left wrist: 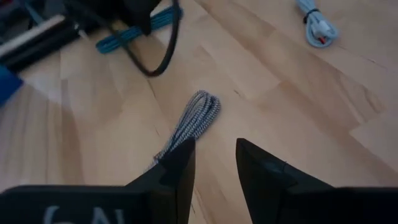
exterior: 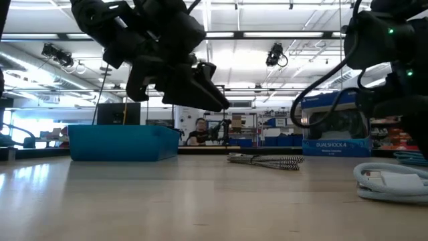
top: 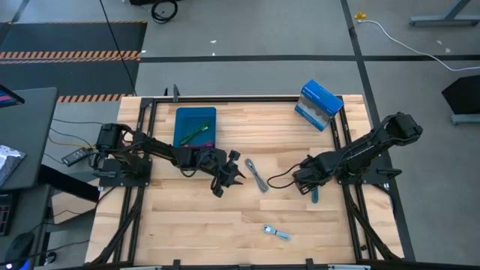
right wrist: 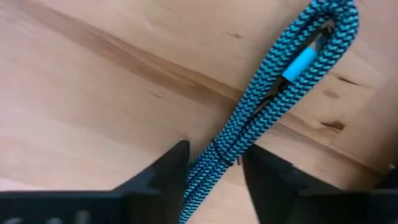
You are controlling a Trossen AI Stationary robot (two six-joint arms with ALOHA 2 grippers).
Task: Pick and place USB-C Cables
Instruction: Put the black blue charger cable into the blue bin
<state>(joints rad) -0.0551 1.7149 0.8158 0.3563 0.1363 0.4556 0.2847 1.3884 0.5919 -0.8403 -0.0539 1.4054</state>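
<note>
Progress, judged from how things lie now, is small: only two cables, the dark green cable point(top: 196, 132) and a magenta one, lie inside the blue tray point(top: 182, 115), so I think two pieces are done and the others wait. The left hand point(top: 237, 177) hangs above the wooden surface point(top: 187, 225), its fingers a little apart and holding nothing; the grey cable point(left wrist: 191, 121) lies on the wood just in front of its fingertips, between this hand and the right one, and the tray is behind it, toward the left arm's base. The right hand point(right wrist: 216, 163) is low over the surface on the other side, also part open; the teal cable point(right wrist: 273, 93) runs from between its two fingers and forward, but the fingers do not close on it as far as I can see, so I judge it is not yet gripped. The pale blue-silver cable point(top: 277, 232) lies well apart from both hands, alone near the front edge of the surface. The magenta cable I can find only in the high view, partly behind the left arm. The blue-and-white box point(top: 319, 104) stands beyond the right hand, at the far corner. So at least three cables are left to move, and the grey one seems to be next for the left hand.
</note>
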